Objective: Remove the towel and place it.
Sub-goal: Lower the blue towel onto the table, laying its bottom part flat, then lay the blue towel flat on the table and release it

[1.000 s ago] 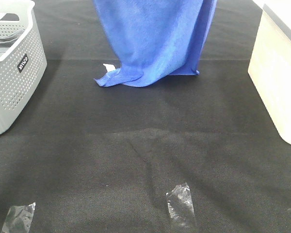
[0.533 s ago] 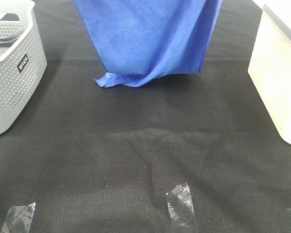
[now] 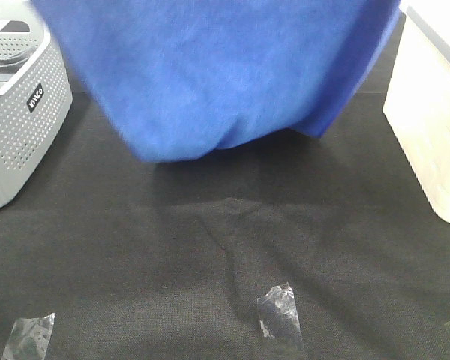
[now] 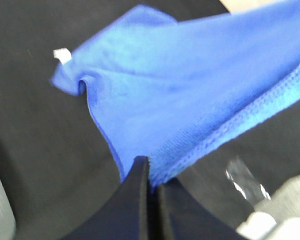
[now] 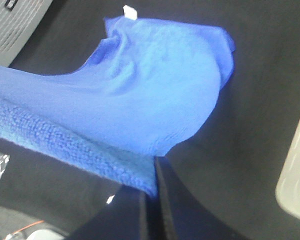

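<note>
The royal-blue towel point(image 3: 210, 67) hangs above the black table, spread wide across the top of the exterior high view, its far edge still on the surface. The grippers themselves are above that view's frame. In the left wrist view my left gripper point(image 4: 151, 172) is shut on the towel's point(image 4: 190, 90) stitched edge; the small white tag point(image 4: 63, 55) shows at a far corner. In the right wrist view my right gripper point(image 5: 152, 177) is shut on another part of the towel's point(image 5: 140, 100) edge, with the tag point(image 5: 129, 11) at its far end.
A grey perforated basket point(image 3: 19, 105) stands at the left edge of the table and a cream box point(image 3: 431, 112) at the right. Pieces of clear tape point(image 3: 280, 315) lie on the black cloth point(image 3: 210, 247) near the front.
The towel has been swung toward the camera. It now spreads much wider, and its trailing corner still touches the surface.
</note>
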